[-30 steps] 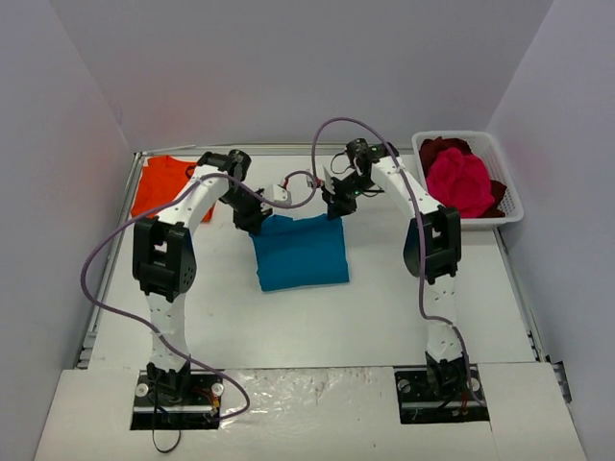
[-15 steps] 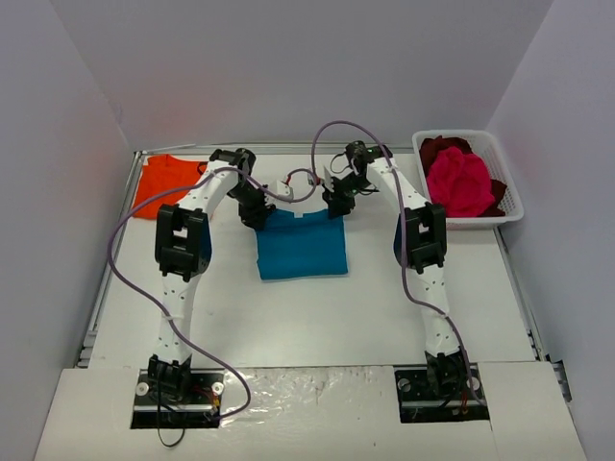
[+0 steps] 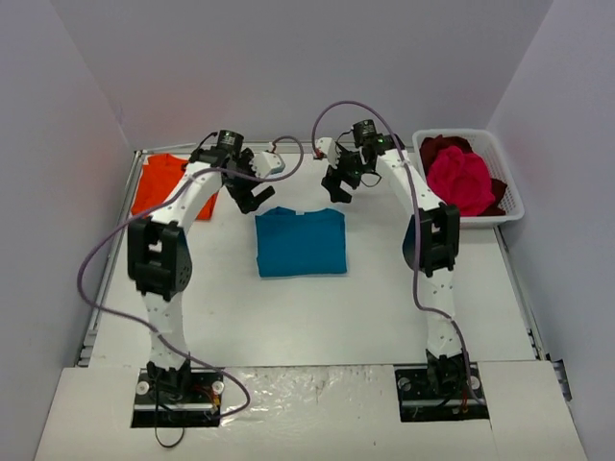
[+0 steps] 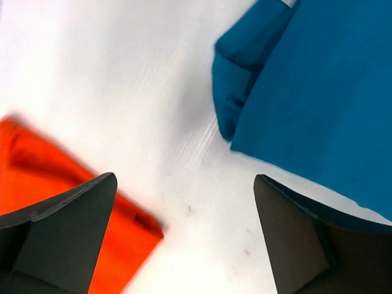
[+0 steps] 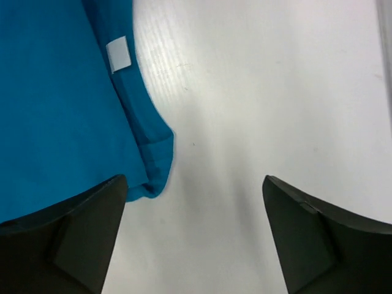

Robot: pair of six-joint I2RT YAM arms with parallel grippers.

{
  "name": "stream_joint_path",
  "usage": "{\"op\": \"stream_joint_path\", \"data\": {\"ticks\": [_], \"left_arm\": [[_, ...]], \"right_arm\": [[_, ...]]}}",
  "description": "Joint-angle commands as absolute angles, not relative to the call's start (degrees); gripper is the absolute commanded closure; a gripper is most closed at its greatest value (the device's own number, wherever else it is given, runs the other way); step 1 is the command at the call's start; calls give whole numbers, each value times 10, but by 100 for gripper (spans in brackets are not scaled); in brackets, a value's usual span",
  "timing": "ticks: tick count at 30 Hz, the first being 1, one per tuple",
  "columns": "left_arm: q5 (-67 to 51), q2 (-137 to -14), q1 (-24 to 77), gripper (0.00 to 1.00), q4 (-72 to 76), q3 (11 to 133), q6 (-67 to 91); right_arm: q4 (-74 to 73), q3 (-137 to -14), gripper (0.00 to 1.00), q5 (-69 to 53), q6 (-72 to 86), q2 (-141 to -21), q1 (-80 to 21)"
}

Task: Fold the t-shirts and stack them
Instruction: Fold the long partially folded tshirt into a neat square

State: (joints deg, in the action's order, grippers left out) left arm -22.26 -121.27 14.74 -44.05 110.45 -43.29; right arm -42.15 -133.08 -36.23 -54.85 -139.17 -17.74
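1. Orange t-shirt (image 3: 159, 182): lies flat at the far left corner of the tabletop (image 3: 384, 307). One edge shows in the left wrist view.

2. Left arm: rises from its near base, bends at the elbow and reaches to the far side. Its wrist is turned down and to the right, between the orange tee and the teal-blue one.

3. Left tool (image 3: 252, 197): jaws spread wide, released, nothing between the fingers (image 4: 67, 233). It hangs above bare tabletop, just off the far left corner of the teal-blue tee.

4. Teal-blue t-shirt (image 3: 301, 242): folded into a neat rectangle, flat at the centre of the tabletop, touched by neither tool. A white label (image 5: 117, 54) shows at the collar.

5. Right arm: mirrors the left, arched up and over with its wrist pointing down.

6. Right tool (image 3: 336, 188): jaws wide apart, released, empty. It hangs above the tee's far right corner.

7. White basket (image 3: 492, 222): at the far right, holding a crumpled magenta-pink t-shirt (image 3: 459, 181) on top of a dark red t-shirt (image 3: 440, 150).
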Motion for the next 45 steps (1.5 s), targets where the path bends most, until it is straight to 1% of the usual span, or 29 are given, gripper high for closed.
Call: {"op": "stream_joint_path", "data": {"ticks": [1,2,3,4,6,7,8,10,12,13,16,18,20,22,23,24,26,27,37,45], "left_arm": [[-165,-1037,138,6,-300,1022,-310],[-158,-981,137,6,-290,971,-297],[-154,-957,135,6,-283,948,-275],[-149,-914,133,6,-272,925,-263],[-107,-874,130,6,-241,853,-221],[-108,-837,122,6,-236,829,-216],[-118,-819,115,6,-236,787,-214],[-138,-779,100,6,-225,750,-183],[-141,-762,71,6,-220,704,-137],[-145,-754,59,6,-226,694,-129],[-152,-751,55,6,-274,667,-127],[-132,-734,55,6,-281,639,-128],[-117,-709,36,6,-252,608,-124],[-126,-704,9,6,-246,607,-120],[-132,-706,-23,6,-254,612,-108],[-139,-713,-33,6,-258,618,-104],[-156,-721,-48,6,-270,629,-95],[-163,-726,-61,6,-272,630,-94],[-197,-727,-116,6,-269,621,-73],[-228,-728,-156,6,-275,618,-69]], "right_arm": [[-350,-1244,10,-280,-471,-1223,-195],[-329,-1216,2,-246,-450,-1196,-205],[-309,-1191,0,-170,-438,-1173,-233],[-302,-1148,0,-128,-425,-1132,-251],[-288,-1108,0,-32,-408,-1085,-305],[-283,-1065,0,-15,-391,-1071,-321],[-267,-1041,0,-15,-378,-1056,-332],[-249,-970,0,-47,-353,-1017,-350],[-228,-928,0,-59,-352,-999,-359],[-222,-892,0,-55,-355,-988,-369],[-198,-836,0,-49,-366,-974,-402],[-192,-821,7,-46,-369,-976,-425],[-185,-815,9,-45,-364,-992,-452],[-184,-823,18,-44,-353,-1011,-468],[-184,-835,23,-41,-345,-1032,-475],[-185,-842,29,-40,-343,-1045,-481],[-186,-857,33,-34,-337,-1076,-502],[-189,-873,39,-35,-330,-1087,-509],[-209,-952,38,-27,-325,-1197,-575],[-234,-1005,38,-10,-330,-1253,-604]]}}
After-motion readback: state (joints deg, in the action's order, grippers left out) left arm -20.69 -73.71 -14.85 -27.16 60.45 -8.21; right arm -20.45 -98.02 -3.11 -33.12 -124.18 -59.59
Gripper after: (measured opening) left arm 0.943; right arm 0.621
